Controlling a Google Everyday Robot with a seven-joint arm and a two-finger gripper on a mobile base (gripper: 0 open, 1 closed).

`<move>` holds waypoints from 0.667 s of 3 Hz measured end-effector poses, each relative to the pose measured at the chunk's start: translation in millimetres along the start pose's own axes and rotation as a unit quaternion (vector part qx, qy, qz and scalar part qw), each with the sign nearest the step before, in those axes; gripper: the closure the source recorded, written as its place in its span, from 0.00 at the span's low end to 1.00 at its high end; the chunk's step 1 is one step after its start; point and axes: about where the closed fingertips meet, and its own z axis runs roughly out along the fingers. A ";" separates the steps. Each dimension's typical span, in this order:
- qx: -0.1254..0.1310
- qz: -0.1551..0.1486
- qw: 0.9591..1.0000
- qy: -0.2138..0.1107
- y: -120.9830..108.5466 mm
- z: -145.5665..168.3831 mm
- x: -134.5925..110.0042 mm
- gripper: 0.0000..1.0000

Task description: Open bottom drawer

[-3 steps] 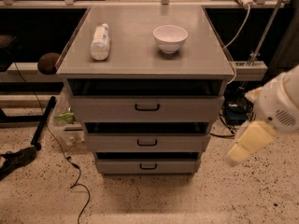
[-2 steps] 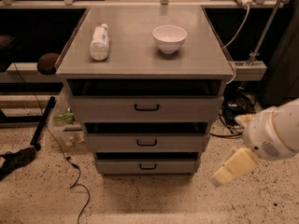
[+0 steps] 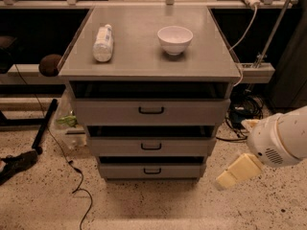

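The bottom drawer [image 3: 151, 170] is the lowest and narrowest of three grey drawers, with a small black bar handle [image 3: 152, 171] in the middle of its front. It sits only slightly out. My gripper [image 3: 229, 177] is a beige tip on the white arm at the lower right. It hangs to the right of the cabinet, level with the bottom drawer and apart from it.
The middle drawer [image 3: 151, 146] and top drawer [image 3: 151, 111] sit above. On the cabinet top [image 3: 134, 61] lie a white bottle [image 3: 102, 42] and a white bowl [image 3: 174, 39]. Cables [image 3: 62, 152] trail on the speckled floor at left; more cables [image 3: 241, 115] lie right of the cabinet.
My arm has come lower and leftward, bringing the gripper from beside the middle drawer down to bottom-drawer level. The drawers have not moved.
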 end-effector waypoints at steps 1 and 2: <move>-0.002 -0.008 1.000 0.000 1.4 14.0 5.1 0.00; -0.017 -0.005 1.000 0.000 5.1 52.0 34.0 0.00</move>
